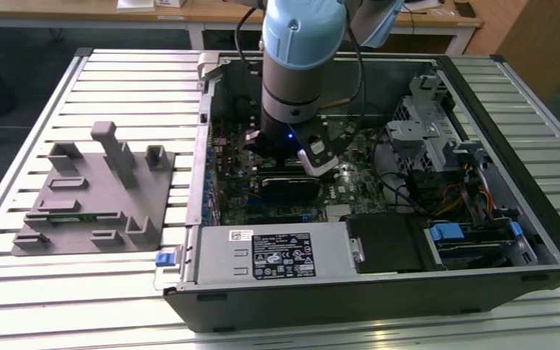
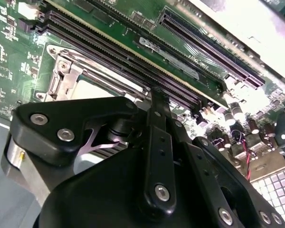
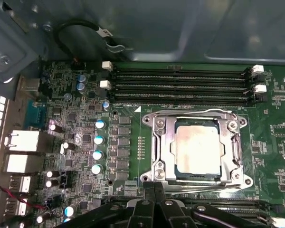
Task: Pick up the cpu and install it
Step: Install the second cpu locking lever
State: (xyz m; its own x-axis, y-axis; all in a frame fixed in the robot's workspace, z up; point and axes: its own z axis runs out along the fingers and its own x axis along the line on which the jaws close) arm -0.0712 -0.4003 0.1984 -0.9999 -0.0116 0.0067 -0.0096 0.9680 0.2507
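The cpu point(image 3: 199, 148), a pale silver square, lies flat in the motherboard socket with the metal socket frame point(image 3: 159, 142) around it. In the second wrist view the cpu point(image 2: 91, 89) shows as a pale patch just beyond the gripper body. My gripper point(image 3: 154, 187) hangs beside the socket's edge, apart from the chip, its two black fingertips pressed together with nothing between them. In the exterior view the arm point(image 1: 297, 65) reaches down into the open computer case point(image 1: 513, 240) over the motherboard.
Memory slots point(image 3: 180, 88) run along one side of the socket, and capacitors point(image 3: 99, 140) stand on another. A grey fixture point(image 1: 95, 197) sits on the slatted table at the exterior view's left. A white-labelled metal box point(image 1: 275, 251) and a drive cage point(image 1: 436, 124) crowd the case.
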